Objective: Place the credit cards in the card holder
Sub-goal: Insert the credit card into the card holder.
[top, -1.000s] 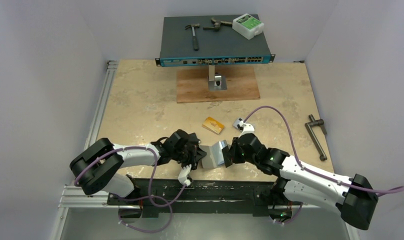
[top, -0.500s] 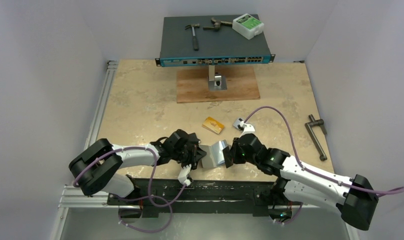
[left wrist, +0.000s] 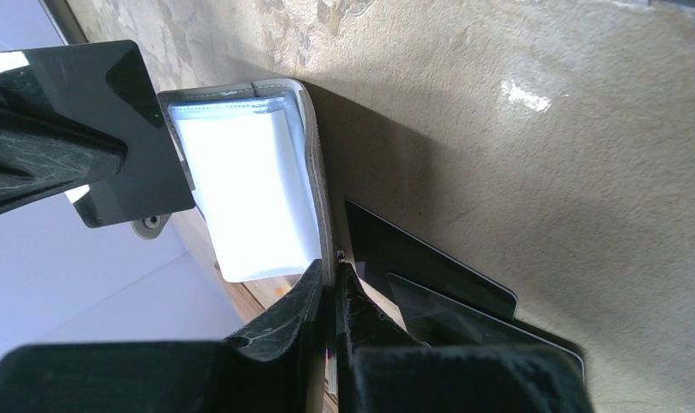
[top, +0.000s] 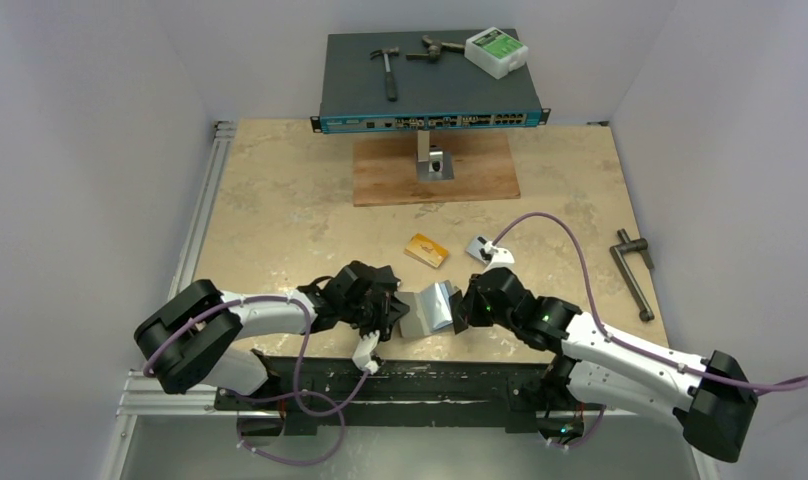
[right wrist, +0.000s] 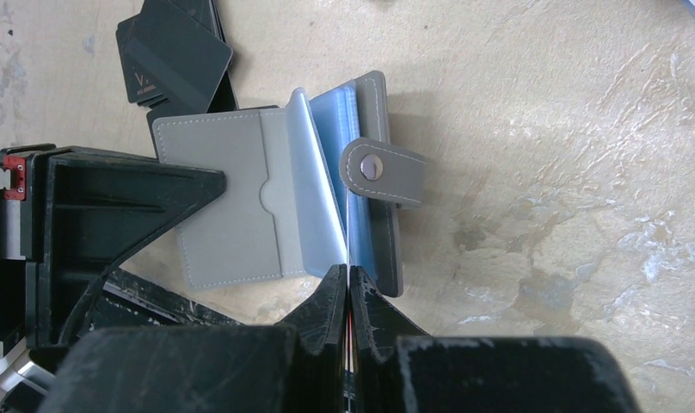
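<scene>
1. Left gripper (top: 385,312): fingers pinched together on the left cover edge of the card holder (top: 432,308), which is spread open between both arms near the front of the table (top: 280,200).
2. Right gripper (top: 458,310): fingers pressed together on a clear inner sleeve of the holder.
3. Judged early in the task: holder opened, no card seen going in.
4. Left to load: orange card (top: 426,250) and silver card (top: 477,246), lying on the table just behind the holder.
5. Clearest in the right wrist view: snap button (right wrist: 372,166) (not made out from above), bluish sleeves (right wrist: 322,206) and dark flat items (right wrist: 176,56) beside the holder.
6. Left wrist view: mostly table top, with glare inside the cover.
</scene>
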Motion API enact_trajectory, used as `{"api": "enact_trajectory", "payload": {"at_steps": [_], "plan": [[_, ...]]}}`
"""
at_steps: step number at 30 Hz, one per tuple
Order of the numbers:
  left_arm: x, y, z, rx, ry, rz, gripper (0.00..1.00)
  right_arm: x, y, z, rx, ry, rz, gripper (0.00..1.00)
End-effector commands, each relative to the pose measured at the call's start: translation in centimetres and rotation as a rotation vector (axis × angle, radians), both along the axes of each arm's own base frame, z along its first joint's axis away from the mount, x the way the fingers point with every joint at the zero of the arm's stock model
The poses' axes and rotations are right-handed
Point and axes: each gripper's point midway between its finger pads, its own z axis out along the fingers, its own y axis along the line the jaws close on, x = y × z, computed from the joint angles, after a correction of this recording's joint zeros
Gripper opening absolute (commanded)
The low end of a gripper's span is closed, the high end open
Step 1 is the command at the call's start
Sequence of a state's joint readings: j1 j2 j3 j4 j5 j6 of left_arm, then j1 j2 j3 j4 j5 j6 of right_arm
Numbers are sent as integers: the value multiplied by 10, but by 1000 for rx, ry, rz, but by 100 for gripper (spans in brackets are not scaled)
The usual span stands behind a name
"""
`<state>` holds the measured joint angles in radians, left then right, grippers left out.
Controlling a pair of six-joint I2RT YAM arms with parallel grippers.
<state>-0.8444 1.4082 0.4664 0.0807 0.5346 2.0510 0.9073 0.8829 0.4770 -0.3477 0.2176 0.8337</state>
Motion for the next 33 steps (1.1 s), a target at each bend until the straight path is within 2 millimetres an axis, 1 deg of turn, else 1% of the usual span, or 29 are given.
{"api": "enact_trajectory", "payload": {"at_steps": [1, 5, 12, 15, 17, 19, 23, 26, 33], "plan": [[-7, -4, 8, -9, -167, -171, 5, 3, 6, 6, 26, -17, 12, 0], [-6, -5, 9, -14, -170, -171, 5, -1, 14, 1, 42, 2, 53, 0], [-3, -7, 12, -24, -175, -161, 6, 0, 22, -6, 33, 11, 93, 0], [0, -9, 15, -36, -177, -147, 11, -2, 25, -3, 51, 9, 109, 0], [2, -9, 17, -37, -183, -142, 11, -3, 27, -3, 56, 17, 119, 0], [1, -8, 15, -27, -186, -146, 10, -1, 20, -3, 32, 15, 86, 0], [-3, -3, 11, -14, -184, -157, 7, 6, 6, 7, -10, -18, 25, 0], [-3, 0, 9, -7, -186, -159, 7, 6, 0, 4, -30, 0, -4, 0], [-4, 3, 8, 1, -190, -162, 6, 6, 5, 6, -14, -3, 10, 0]]}}
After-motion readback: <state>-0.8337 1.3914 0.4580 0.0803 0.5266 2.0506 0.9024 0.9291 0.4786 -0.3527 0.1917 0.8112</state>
